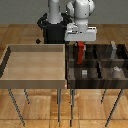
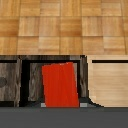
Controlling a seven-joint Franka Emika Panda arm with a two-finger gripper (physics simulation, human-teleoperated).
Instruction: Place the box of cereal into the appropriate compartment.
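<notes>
From my station I see the pincer (image 1: 80, 46) closed on the box of cereal (image 1: 80, 53), which hangs upright from it, its top end between the fingers and its red body reaching down. The box sits over the divided bin (image 1: 95, 80), above the rear cell nearest the light-tan tray (image 1: 34, 62), just inside the bin's wall that borders the tray. In the wrist view the box of cereal (image 2: 61, 85) covers the middle and right of the dark cell's opening. The compartment (image 1: 114, 54) with the tall pale-grey block (image 1: 113, 48) lies at the bin's rear corner toward the exterior view's right, apart from the box.
</notes>
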